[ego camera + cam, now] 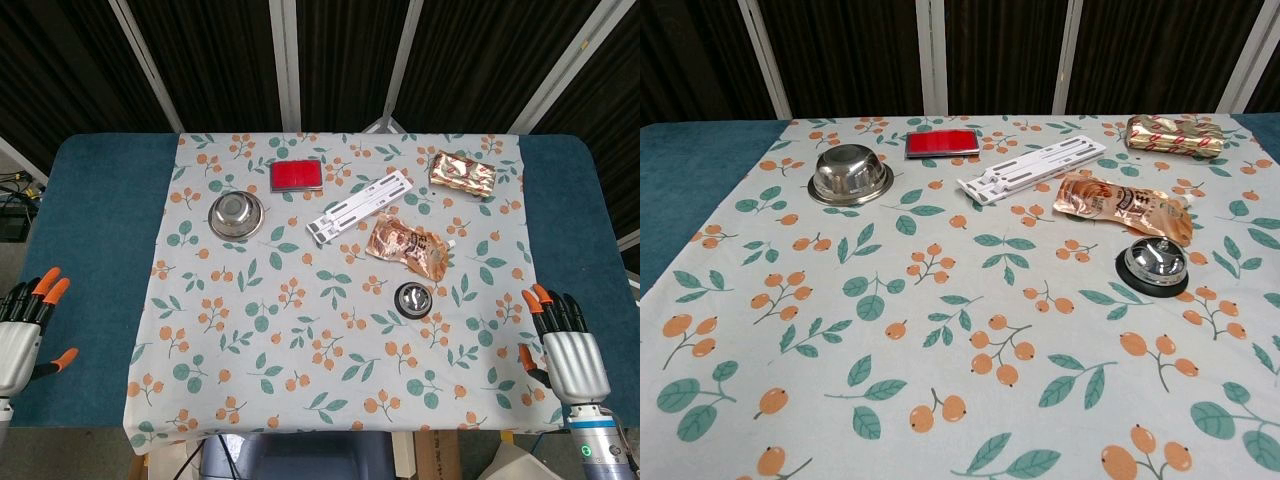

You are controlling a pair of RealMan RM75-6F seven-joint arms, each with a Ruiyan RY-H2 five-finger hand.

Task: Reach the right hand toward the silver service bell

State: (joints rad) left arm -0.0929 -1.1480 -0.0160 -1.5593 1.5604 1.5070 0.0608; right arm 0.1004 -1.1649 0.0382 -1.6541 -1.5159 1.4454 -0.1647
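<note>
The silver service bell [414, 298] [1152, 264] has a black base and stands on the floral cloth, right of centre. My right hand [567, 346] hovers at the table's near right corner, fingers spread and holding nothing, well to the right of the bell and nearer to me. My left hand [26, 330] is at the near left edge over the blue table, also with fingers apart and empty. Neither hand shows in the chest view.
A copper pouch [406, 245] lies just behind the bell. Further back are a white plastic rack [360, 206], a red flat box [296, 175], a steel bowl [236, 214] and a gold foil packet [463, 172]. The floral cloth [300, 340] covers the table's middle.
</note>
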